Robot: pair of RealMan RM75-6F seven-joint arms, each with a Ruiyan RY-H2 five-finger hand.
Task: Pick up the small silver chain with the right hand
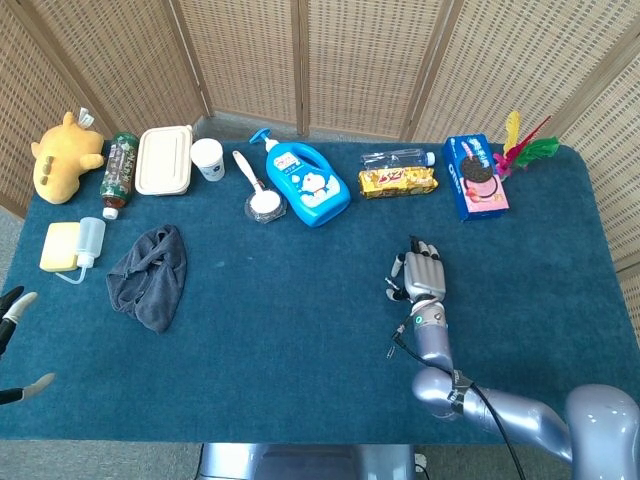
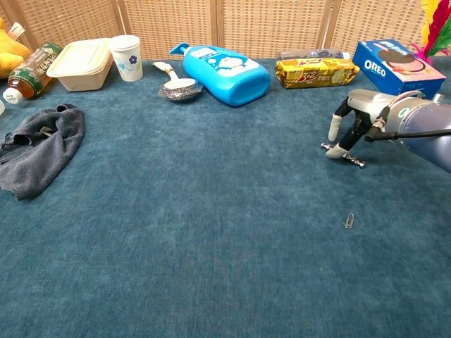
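The small silver chain [image 2: 350, 158] lies on the blue table at the right; in the head view only a bit of the chain [image 1: 391, 294] shows beside the hand. My right hand [image 2: 359, 120] hangs over it with fingers curled downward, one fingertip [image 2: 337, 151] touching the chain's left part and the thumb held apart above the table. The chain still rests flat on the table. From above, the right hand [image 1: 424, 272] covers most of it. My left hand [image 1: 14, 342] sits at the lower left edge, off the table, fingers apart and holding nothing.
A paperclip [image 2: 350, 220] lies close in front of the chain. Along the back stand an Oreo box [image 2: 394, 65], a yellow biscuit pack [image 2: 315, 72], a blue detergent bottle [image 2: 225, 72], a spoon [image 2: 176, 83], a cup [image 2: 127, 58] and a lunch box [image 2: 81, 63]. A grey cloth [image 2: 39, 149] lies left.
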